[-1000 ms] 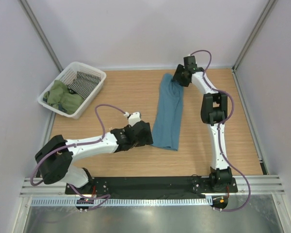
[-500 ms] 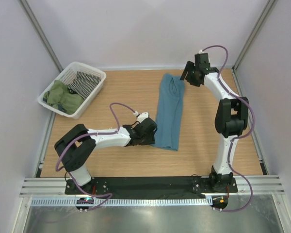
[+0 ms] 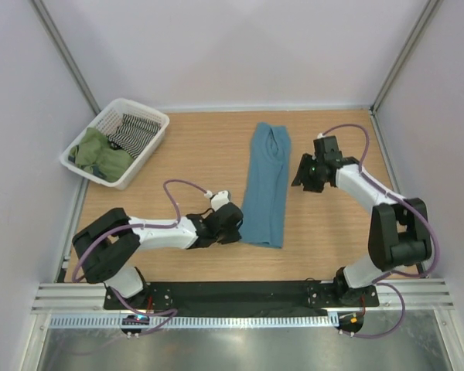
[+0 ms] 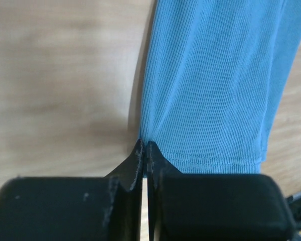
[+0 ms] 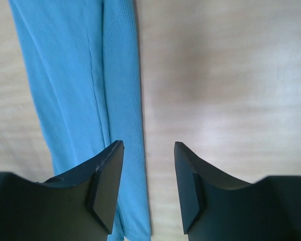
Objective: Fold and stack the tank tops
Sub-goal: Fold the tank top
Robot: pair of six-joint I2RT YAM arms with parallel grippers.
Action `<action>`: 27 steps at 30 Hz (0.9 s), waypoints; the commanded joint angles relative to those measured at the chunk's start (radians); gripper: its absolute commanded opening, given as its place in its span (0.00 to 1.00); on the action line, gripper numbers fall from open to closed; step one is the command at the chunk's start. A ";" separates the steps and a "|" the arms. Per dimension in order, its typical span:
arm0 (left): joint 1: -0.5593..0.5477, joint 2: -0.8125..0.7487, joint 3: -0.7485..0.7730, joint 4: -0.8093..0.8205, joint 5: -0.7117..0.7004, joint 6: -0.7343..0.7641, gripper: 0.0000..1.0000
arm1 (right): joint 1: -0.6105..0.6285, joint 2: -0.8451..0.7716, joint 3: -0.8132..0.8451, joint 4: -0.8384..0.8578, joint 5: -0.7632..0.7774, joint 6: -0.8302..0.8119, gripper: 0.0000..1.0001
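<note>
The plain teal-blue ribbed tank top (image 3: 266, 185) lies folded lengthwise into a long narrow strip in the middle of the frame, running from upper centre down to lower centre on the light wooden table (image 3: 185, 154). At the strip's lower left corner, the left gripper (image 4: 144, 145) is clenched, its black fingertips pressed together on the hem, where the ribbing puckers towards them. To the right of the strip, about halfway along it, the right gripper (image 5: 148, 144) hangs released with its jaws apart, one finger above the cloth's right edge and the other above bare wood. In the upper left of the frame stands a white plastic slotted basket (image 3: 146, 154). It holds a crumpled olive-green tank top (image 3: 99, 153) beside a black-and-white striped cloth (image 3: 133, 131).
</note>
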 commanded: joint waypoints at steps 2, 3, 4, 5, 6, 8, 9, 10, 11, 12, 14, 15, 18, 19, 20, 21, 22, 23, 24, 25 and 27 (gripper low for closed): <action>-0.071 -0.108 -0.105 0.046 -0.088 -0.150 0.00 | 0.089 -0.202 -0.128 -0.045 0.000 0.033 0.47; -0.083 -0.113 -0.116 0.057 -0.094 -0.162 0.00 | 0.125 -0.236 -0.144 -0.080 0.014 0.048 0.47; -0.089 -0.113 -0.128 0.060 -0.096 -0.177 0.00 | 0.144 -0.245 -0.176 -0.088 0.014 0.054 0.46; -0.099 -0.109 -0.130 0.058 -0.099 -0.180 0.00 | 0.155 -0.256 -0.193 -0.092 0.015 0.061 0.46; -0.105 -0.106 -0.131 0.060 -0.106 -0.185 0.00 | 0.165 -0.265 -0.210 -0.085 0.020 0.070 0.46; -0.126 -0.107 -0.142 0.064 -0.122 -0.203 0.00 | 0.164 -0.277 -0.243 -0.051 0.054 0.076 0.48; -0.131 -0.107 -0.146 0.081 -0.125 -0.203 0.00 | 0.166 -0.270 -0.239 -0.034 0.069 0.070 0.49; -0.135 -0.106 -0.148 0.081 -0.123 -0.203 0.00 | 0.166 -0.232 -0.208 -0.033 0.087 0.068 0.49; -0.139 -0.107 -0.148 0.081 -0.123 -0.203 0.00 | 0.166 -0.210 -0.187 -0.039 0.087 0.064 0.50; -0.140 -0.107 -0.148 0.083 -0.123 -0.202 0.00 | 0.164 -0.180 -0.135 -0.040 0.087 0.053 0.51; -0.140 -0.109 -0.145 0.081 -0.123 -0.194 0.00 | 0.166 -0.094 -0.089 -0.034 0.089 0.048 0.52; -0.140 -0.116 -0.146 0.083 -0.125 -0.190 0.00 | 0.164 -0.065 -0.066 -0.030 0.091 0.045 0.53; -0.140 -0.122 -0.150 0.081 -0.128 -0.187 0.01 | 0.166 0.044 0.020 -0.026 0.129 0.033 0.53; -0.140 -0.124 -0.150 0.081 -0.131 -0.185 0.02 | 0.164 0.073 0.057 -0.025 0.132 0.030 0.53; -0.140 -0.126 -0.148 0.081 -0.131 -0.184 0.02 | 0.166 0.095 0.074 -0.023 0.138 0.030 0.53; -0.140 -0.126 -0.150 0.080 -0.131 -0.183 0.02 | 0.166 0.138 0.092 -0.023 0.150 0.030 0.52; -0.139 -0.124 -0.148 0.080 -0.131 -0.180 0.02 | 0.164 0.155 0.123 -0.023 0.159 0.028 0.52; -0.139 -0.126 -0.148 0.080 -0.131 -0.179 0.02 | 0.164 0.172 0.137 -0.022 0.164 0.028 0.52; -0.139 -0.126 -0.145 0.081 -0.133 -0.176 0.02 | 0.163 0.207 0.167 -0.025 0.167 0.028 0.51; -0.139 -0.123 -0.142 0.078 -0.134 -0.174 0.02 | 0.163 0.222 0.183 -0.025 0.169 0.028 0.51; -0.139 -0.124 -0.128 0.051 -0.151 -0.171 0.03 | 0.163 0.267 0.214 -0.032 0.172 0.027 0.51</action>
